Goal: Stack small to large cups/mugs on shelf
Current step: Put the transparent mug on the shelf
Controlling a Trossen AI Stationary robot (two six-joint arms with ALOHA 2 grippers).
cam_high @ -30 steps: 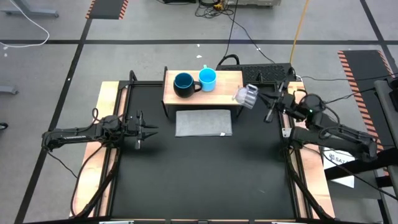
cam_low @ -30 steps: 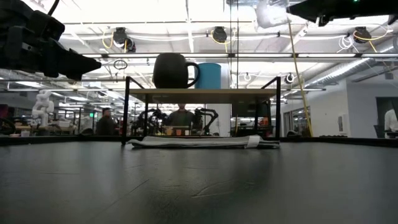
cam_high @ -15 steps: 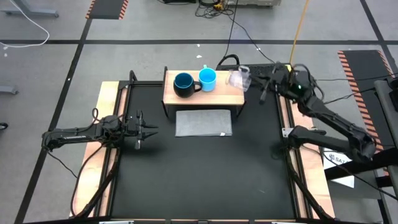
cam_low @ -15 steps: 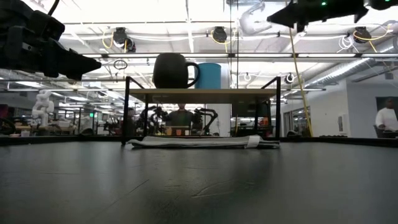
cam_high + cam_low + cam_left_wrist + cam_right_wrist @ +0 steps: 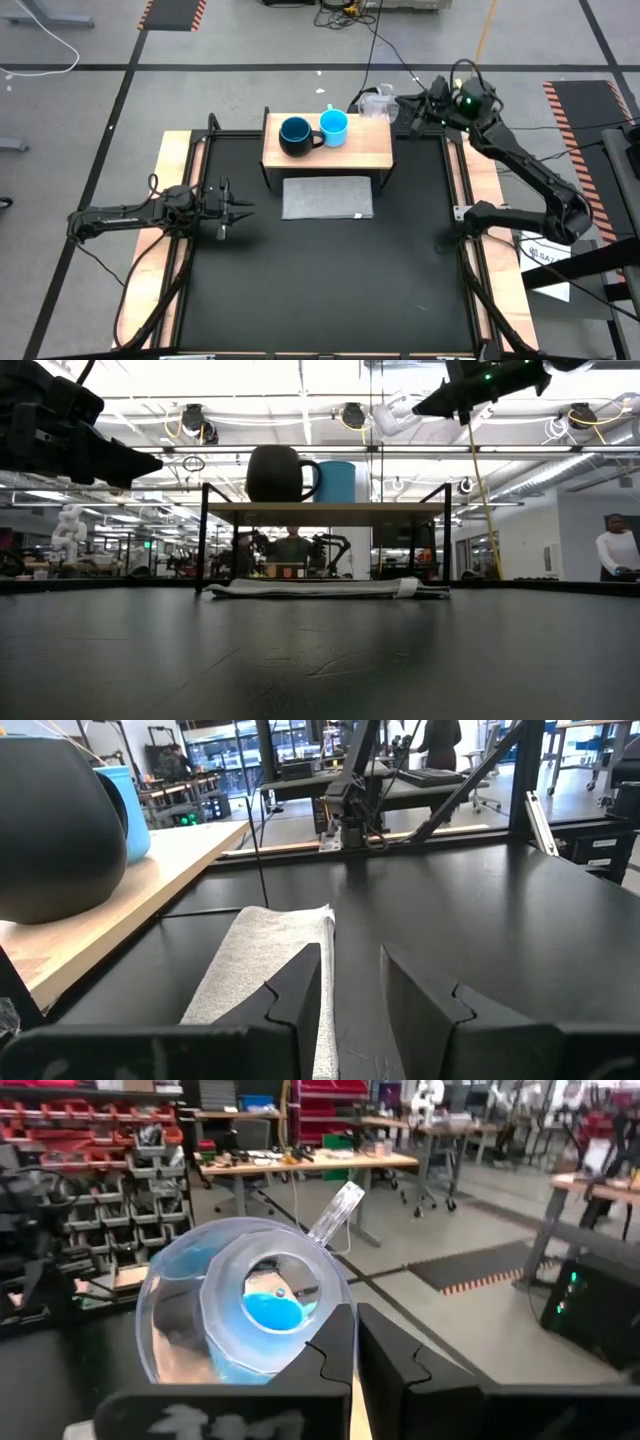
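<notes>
The dark navy mug (image 5: 294, 135) and the light-blue mug (image 5: 334, 127) stand upright side by side on the wooden shelf top (image 5: 365, 146); they also show in the low view (image 5: 277, 473) (image 5: 337, 481). My right gripper (image 5: 395, 103) is shut on the small clear cup (image 5: 375, 100), held high above the shelf's far right corner (image 5: 392, 415). My left gripper (image 5: 240, 208) is open and empty, low over the table left of the grey mat (image 5: 328, 197). My right gripper pinches the clear cup's wall (image 5: 318, 1312) between its two fingers, at the side of the cup. The fingers reach level from the table's right side. The cup lies on its side, lifted clear, sticking out to the left of the fingers (image 5: 335, 1348).
The grey mat lies flat on the black table just in front of the shelf (image 5: 262, 970). Cables and a dark box (image 5: 420, 115) lie beyond the shelf's far right. The shelf has free room right of the light-blue mug. A person (image 5: 614, 550) stands far off in the room.
My right gripper has carried the clear cup from beside the shelf's right end toward the table's far edge and leftward, to above the shelf's far right corner, still shut on it. The cup has stayed clear of everything.
</notes>
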